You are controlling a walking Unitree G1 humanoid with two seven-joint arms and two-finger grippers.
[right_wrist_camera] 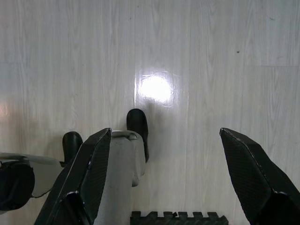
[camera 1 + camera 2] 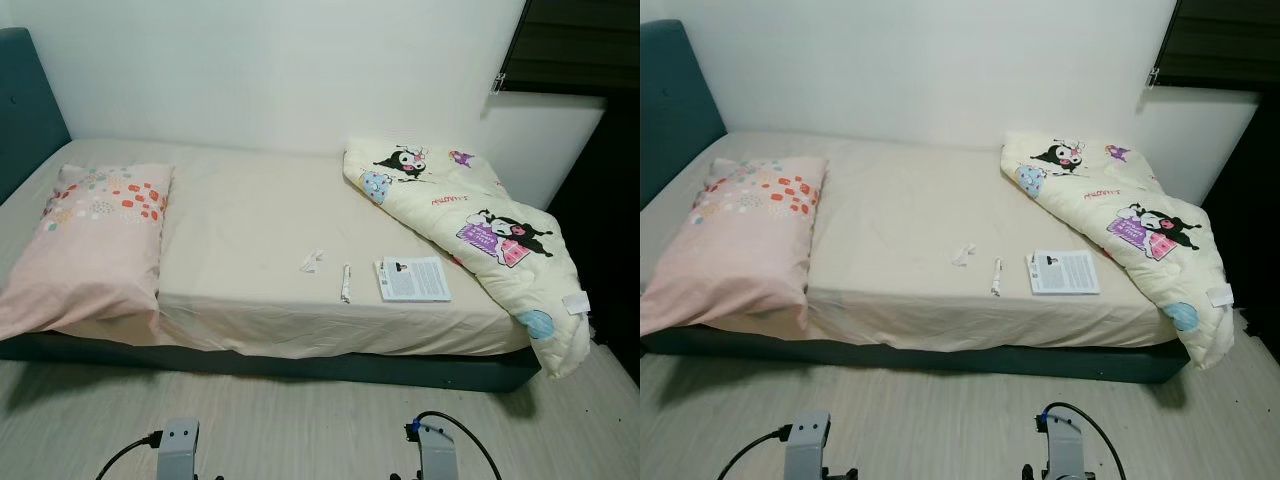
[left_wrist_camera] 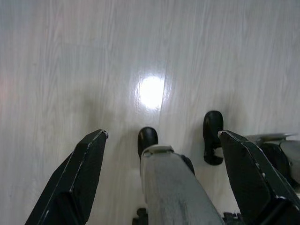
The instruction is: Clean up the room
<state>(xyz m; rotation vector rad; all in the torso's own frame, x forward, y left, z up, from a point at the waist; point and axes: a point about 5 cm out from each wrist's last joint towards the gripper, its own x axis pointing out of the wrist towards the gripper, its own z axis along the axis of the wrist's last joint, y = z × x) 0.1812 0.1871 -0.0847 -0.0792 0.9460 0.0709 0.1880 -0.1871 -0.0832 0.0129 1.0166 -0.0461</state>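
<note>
A bed (image 2: pixel 250 215) with a cream sheet lies ahead of me. On its front part lie a small white scrap (image 2: pixel 311 261), a white pen-like stick (image 2: pixel 346 283) and a printed white booklet (image 2: pixel 413 278). A pink pillow (image 2: pixel 90 235) rests at the left end. A crumpled cartoon-print duvet (image 2: pixel 470 225) lies at the right end and hangs over the bed's corner. Both arms hang low. My left gripper (image 3: pixel 163 136) is open above the floor, and my right gripper (image 1: pixel 165 133) is open too, with nothing between its fingers.
The teal bed frame (image 2: pixel 300 365) and headboard (image 2: pixel 25 105) stand against a white wall. A dark window (image 2: pixel 570 45) is at the upper right. Pale wood-look floor (image 2: pixel 300 420) lies between me and the bed. My own feet (image 1: pixel 137 124) show below the grippers.
</note>
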